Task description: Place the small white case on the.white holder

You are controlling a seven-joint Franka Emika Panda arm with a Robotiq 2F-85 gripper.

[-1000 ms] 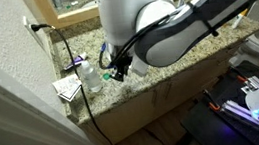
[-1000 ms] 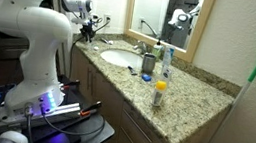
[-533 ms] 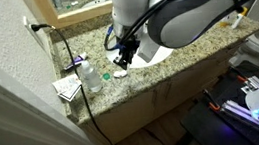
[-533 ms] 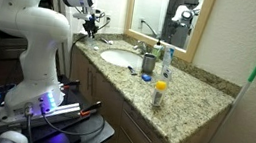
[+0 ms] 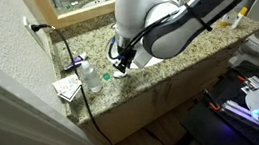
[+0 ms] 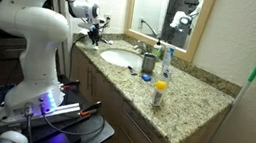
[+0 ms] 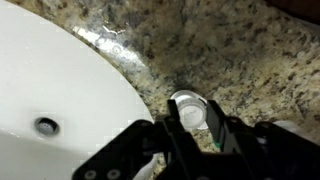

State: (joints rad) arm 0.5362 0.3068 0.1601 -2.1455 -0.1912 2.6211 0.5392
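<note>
**A:** Where was the small white case (image 7: pixel 188 105)?

**B:** On the granite counter (image 7: pixel 235 50), just right of the white sink basin's (image 7: pixel 60 80) rim in the wrist view. It sat between the two dark fingers (image 7: pixel 232 140), well apart from the drain (image 7: pixel 42 125).

**A:** Which way did it point?

**B:** Its round face looked up toward the wrist camera. It appeared roundish, so I could make out no long axis. A pale block showed on its near side, but it was too blurred to name.

**A:** And the jaws?

**B:** They stood narrow, one finger close on each side of the case. Whether they pressed on it I could not tell.

**A:** How did the arm stand?

**B:** In an exterior view the white arm (image 5: pixel 168 22) reached in from the right over the counter. Its wrist was bent down and the gripper (image 5: pixel 121 68) pointed at the granite, low over it. The gripper hung near the counter's front edge, to the right of the clear plastic bottle (image 5: pixel 90 78).
</note>
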